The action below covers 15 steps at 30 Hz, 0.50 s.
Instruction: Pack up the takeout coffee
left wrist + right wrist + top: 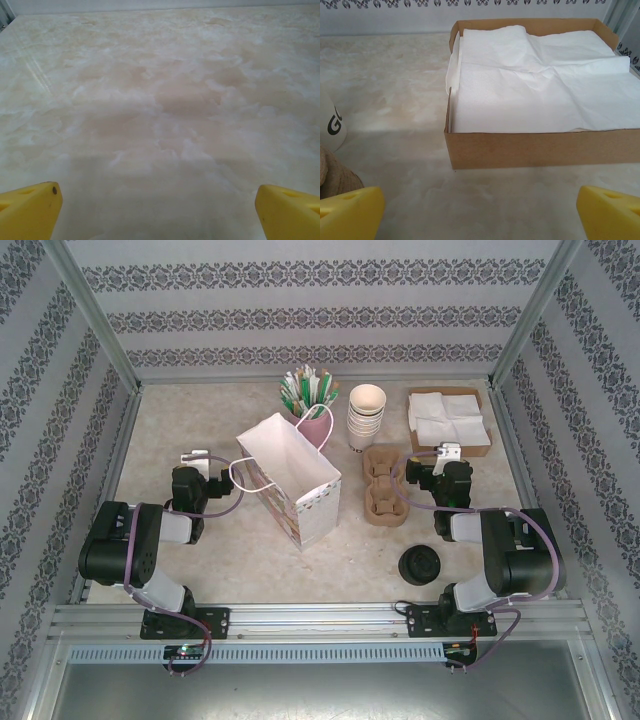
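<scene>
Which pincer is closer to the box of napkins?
The right pincer: it sits just in front of the napkin box, open and facing it. The left pincer is far off, on the other side of the paper bag.

Cardboard box (535, 147) of white napkins (530, 85) on marbled table (390, 85), beyond wide-spread yellow fingertips (350, 212) of the right tool (480, 215).

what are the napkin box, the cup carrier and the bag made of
The napkin box: brown cardboard, matte, with raw cut edges. The cup carrier: likely moulded paper pulp, tan with a rough, dull surface. The bag: seemingly paper, white, with crisp folded edges; its finish is too small to tell.
</scene>
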### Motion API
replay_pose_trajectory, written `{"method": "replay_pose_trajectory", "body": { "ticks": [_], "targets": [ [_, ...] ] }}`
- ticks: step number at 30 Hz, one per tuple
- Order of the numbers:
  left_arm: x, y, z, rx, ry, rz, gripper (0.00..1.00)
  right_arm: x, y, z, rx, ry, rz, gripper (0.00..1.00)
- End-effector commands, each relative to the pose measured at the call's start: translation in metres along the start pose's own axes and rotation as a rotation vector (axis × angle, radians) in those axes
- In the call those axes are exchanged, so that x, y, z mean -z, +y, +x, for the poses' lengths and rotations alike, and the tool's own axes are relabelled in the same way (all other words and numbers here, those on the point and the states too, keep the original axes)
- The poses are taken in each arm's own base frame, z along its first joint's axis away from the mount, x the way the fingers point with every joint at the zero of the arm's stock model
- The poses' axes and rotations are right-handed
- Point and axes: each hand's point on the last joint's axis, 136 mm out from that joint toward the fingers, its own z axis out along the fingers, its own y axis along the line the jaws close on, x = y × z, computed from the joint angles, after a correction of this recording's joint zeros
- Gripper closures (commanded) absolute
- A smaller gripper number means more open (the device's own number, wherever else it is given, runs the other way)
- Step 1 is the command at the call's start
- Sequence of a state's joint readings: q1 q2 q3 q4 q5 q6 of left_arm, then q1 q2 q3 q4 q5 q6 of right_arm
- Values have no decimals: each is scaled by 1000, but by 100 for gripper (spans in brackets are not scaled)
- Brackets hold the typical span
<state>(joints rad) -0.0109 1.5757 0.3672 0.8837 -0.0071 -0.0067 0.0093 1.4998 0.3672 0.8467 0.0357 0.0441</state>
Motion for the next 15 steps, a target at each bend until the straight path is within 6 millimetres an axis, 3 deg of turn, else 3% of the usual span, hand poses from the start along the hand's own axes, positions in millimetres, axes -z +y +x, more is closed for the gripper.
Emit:
{"method": "replay_pose_trajectory", "body": {
  "ticks": [1, 6, 9, 11, 13, 15],
  "targets": [
    [2, 4, -26, 5, -72, -11, 0, 3, 5, -26, 25, -48, -6, 2],
    [29, 18, -58, 55, -81, -80, 0, 33, -7, -47, -44, 51, 70, 2],
    [53, 38, -81, 294, -126, -175, 0, 61, -25, -64, -202, 82, 170, 2],
    [71, 39, -94, 455, -162, -152, 0, 81, -29, -71, -296, 105, 173, 2],
    [91, 33, -104, 448, -177, -101, 0, 93, -34, -91, -402, 44, 161, 2],
    [105, 42, -111, 557, -281, -111, 0, 101, -32, -113, -506, 25, 108, 2]
  ]
}}
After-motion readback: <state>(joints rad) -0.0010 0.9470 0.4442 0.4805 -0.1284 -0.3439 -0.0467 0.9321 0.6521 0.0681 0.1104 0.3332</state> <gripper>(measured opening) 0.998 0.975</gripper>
